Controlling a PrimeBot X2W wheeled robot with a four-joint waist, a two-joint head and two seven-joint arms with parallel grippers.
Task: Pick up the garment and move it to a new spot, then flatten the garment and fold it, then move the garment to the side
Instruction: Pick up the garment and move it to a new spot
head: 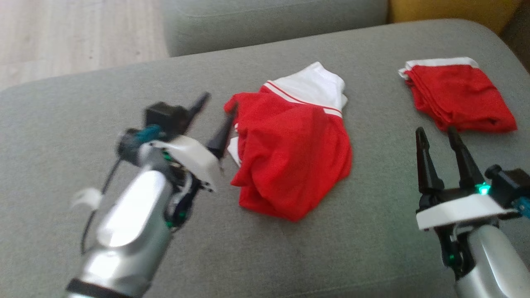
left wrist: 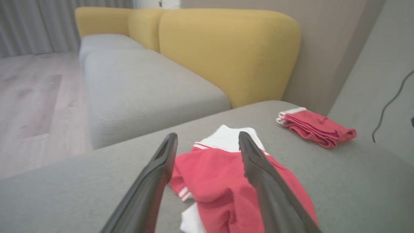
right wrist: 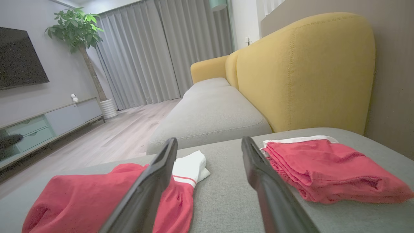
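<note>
A crumpled red garment with a white band [head: 294, 145] lies in the middle of the grey cushion [head: 103, 103]. My left gripper [head: 215, 109] hovers open just left of it, fingers pointing at its upper left edge; in the left wrist view the garment [left wrist: 213, 174] sits between and beyond the fingers [left wrist: 161, 165]. My right gripper [head: 437, 138] stands open at the lower right, apart from the garment, with nothing between its fingers. In the right wrist view the garment [right wrist: 81, 200] lies at the lower left.
A second red garment, folded, with a white band [head: 459, 97] rests at the cushion's far right. A grey sofa seat [left wrist: 142, 84] with yellow backrest [left wrist: 233, 48] lies beyond. Wooden floor [head: 62, 33] is to the left.
</note>
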